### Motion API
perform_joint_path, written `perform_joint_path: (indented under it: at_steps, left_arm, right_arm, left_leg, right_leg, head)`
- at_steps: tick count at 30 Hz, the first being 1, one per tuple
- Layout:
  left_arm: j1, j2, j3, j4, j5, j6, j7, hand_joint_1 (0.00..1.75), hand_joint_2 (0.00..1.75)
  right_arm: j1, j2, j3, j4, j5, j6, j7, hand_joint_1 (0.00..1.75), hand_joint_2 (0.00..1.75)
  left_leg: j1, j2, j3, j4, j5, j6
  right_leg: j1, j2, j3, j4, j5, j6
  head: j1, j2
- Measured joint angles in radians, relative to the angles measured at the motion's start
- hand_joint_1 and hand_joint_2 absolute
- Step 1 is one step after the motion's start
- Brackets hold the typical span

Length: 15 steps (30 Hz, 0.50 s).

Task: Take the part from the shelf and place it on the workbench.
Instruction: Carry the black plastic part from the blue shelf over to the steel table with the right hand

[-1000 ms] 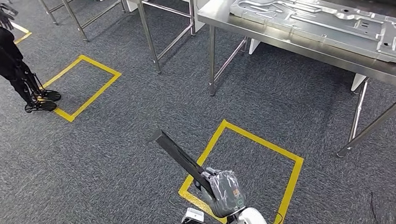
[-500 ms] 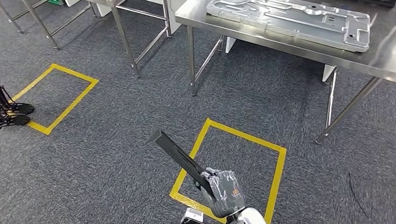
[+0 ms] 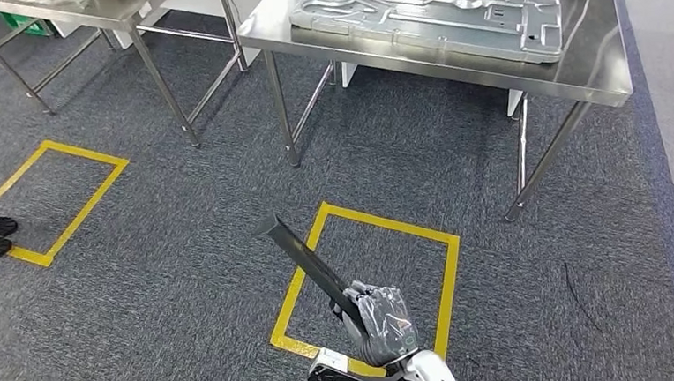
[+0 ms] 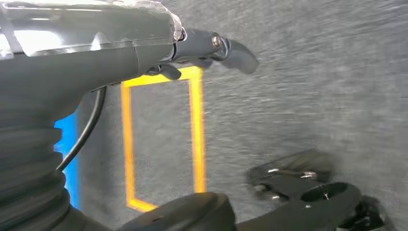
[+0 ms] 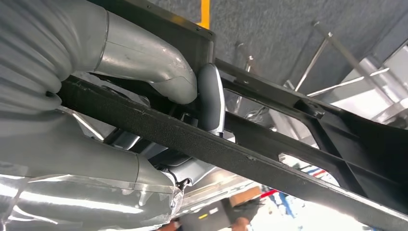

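One long, flat black part (image 3: 307,265) with a matte textured frame is gripped by the right hand (image 3: 381,325), fingers (image 5: 210,98) wrapped around it. Two yellow tape squares (image 3: 366,281) mark grey carpet. One steel worktop (image 3: 591,69) carries one ribbed metal panel (image 3: 429,17). The left hand (image 4: 202,48) holds nothing, fingers apart.

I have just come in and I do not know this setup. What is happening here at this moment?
A humanoid robot is carrying a long black metal frame part in its right hand, which grips it near one end. It stands on grey carpet beside a yellow tape square, facing a stainless steel workbench. A large silver pressed metal panel lies on that bench. The part is not yet placed. The left hand hangs over the floor and holds nothing.
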Motion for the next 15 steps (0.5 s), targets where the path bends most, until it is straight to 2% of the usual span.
perform_joint_path:
  at_steps: [1, 2, 3, 4, 5, 6, 7, 8, 10, 12, 14, 15]
  left_arm:
    - [-0.002, 0.000, 0.000, 0.000, 0.000, 0.000, -0.001, 0.00, 1.75]
    - [-0.004, 0.000, 0.000, 0.000, 0.000, 0.000, -0.001, 0.00, 1.75]
    - [-0.005, 0.000, 0.000, 0.000, -0.001, 0.001, -0.001, 0.00, 1.75]
    - [-0.004, 0.000, 0.000, 0.000, -0.001, 0.001, 0.000, 0.00, 1.75]
    - [-0.003, 0.001, 0.000, 0.000, -0.001, 0.001, 0.000, 0.00, 1.75]
    - [-0.001, 0.001, 0.000, 0.000, -0.001, 0.002, 0.001, 0.00, 1.75]
    - [0.000, 0.002, 0.000, 0.000, -0.001, 0.002, 0.001, 0.00, 1.75]
    - [0.000, 0.002, 0.000, 0.000, -0.001, 0.002, 0.002, 0.00, 1.75]
    - [-0.001, 0.001, 0.000, 0.000, -0.003, 0.001, 0.002, 0.00, 1.75]
    - [-0.002, 0.000, 0.001, 0.000, -0.006, -0.002, 0.002, 0.00, 1.75]
    - [-0.003, -0.001, 0.001, 0.000, -0.009, -0.005, 0.002, 0.00, 1.75]
    - [-0.004, -0.001, 0.001, 0.000, -0.010, -0.006, 0.002, 0.00, 1.75]
  right_arm:
    - [0.000, 0.001, 0.000, 0.001, -0.001, 0.000, 0.000, 1.75, 1.75]
    - [0.000, 0.001, -0.001, 0.002, -0.003, -0.001, -0.001, 1.75, 1.75]
    - [0.000, 0.001, -0.001, 0.003, -0.003, -0.001, -0.001, 1.75, 1.75]
    - [0.000, 0.001, -0.002, 0.003, -0.004, -0.002, -0.001, 1.75, 1.75]
    - [0.000, 0.002, -0.003, 0.004, -0.004, -0.003, -0.002, 1.75, 1.75]
    - [-0.001, 0.002, -0.005, 0.004, -0.004, -0.004, -0.002, 1.75, 1.75]
    - [-0.001, 0.003, -0.007, 0.004, -0.004, -0.005, -0.004, 1.75, 1.75]
    - [-0.002, 0.003, -0.008, 0.005, -0.003, -0.004, -0.005, 1.75, 1.75]
    - [-0.005, 0.002, -0.009, 0.006, 0.012, 0.007, -0.006, 1.75, 1.75]
    - [-0.021, -0.003, -0.010, 0.007, 0.049, 0.030, 0.002, 1.75, 1.75]
    - [-0.062, -0.021, -0.007, 0.008, 0.100, 0.059, 0.019, 1.75, 1.75]
    - [-0.092, -0.036, -0.005, 0.009, 0.129, 0.073, 0.031, 1.75, 1.75]
  left_leg:
    - [0.000, -0.004, -0.026, 0.051, -0.012, 0.000]
    - [0.000, -0.005, -0.035, 0.065, -0.004, 0.001]
    - [0.000, -0.007, -0.024, 0.036, 0.024, 0.005]
    - [0.000, -0.014, 0.003, -0.026, 0.065, 0.009]
    - [-0.001, -0.030, 0.034, -0.098, 0.099, 0.016]
    - [-0.001, -0.046, 0.061, -0.161, 0.122, 0.021]
    - [-0.002, -0.059, 0.077, -0.201, 0.132, 0.026]
    - [-0.004, -0.066, 0.082, -0.216, 0.131, 0.030]
    - [-0.003, -0.054, 0.084, -0.225, 0.136, 0.038]
    - [0.002, -0.039, 0.087, -0.237, 0.145, 0.051]
    - [0.002, -0.024, 0.086, -0.242, 0.150, 0.059]
    - [0.001, -0.016, 0.083, -0.242, 0.150, 0.061]
  right_leg:
    - [0.002, 0.009, 0.000, 0.001, 0.000, -0.001]
    - [0.003, 0.019, 0.000, 0.002, 0.000, -0.001]
    - [0.004, 0.030, 0.001, 0.003, 0.000, -0.001]
    - [0.005, 0.041, 0.003, 0.005, 0.000, 0.000]
    - [0.006, 0.052, 0.003, 0.006, -0.001, 0.001]
    - [0.007, 0.063, 0.000, 0.009, -0.001, 0.004]
    - [0.006, 0.071, -0.003, 0.010, 0.001, 0.009]
    - [0.005, 0.078, -0.008, 0.010, 0.003, 0.015]
    - [0.003, 0.088, -0.012, 0.008, 0.007, 0.028]
    - [0.004, 0.063, -0.026, 0.034, -0.013, 0.039]
    - [0.003, 0.019, -0.076, 0.135, -0.070, 0.047]
    - [0.000, 0.007, -0.109, 0.203, -0.100, 0.051]
  head:
    - [0.000, 0.000]
    - [0.000, 0.000]
    - [0.000, 0.000]
    - [0.000, 0.000]
    - [0.000, 0.000]
    - [0.000, 0.000]
    - [0.000, 0.000]
    - [0.000, 0.000]
    - [0.000, 0.000]
    - [0.000, 0.000]
    - [0.000, 0.000]
    - [0.000, 0.000]
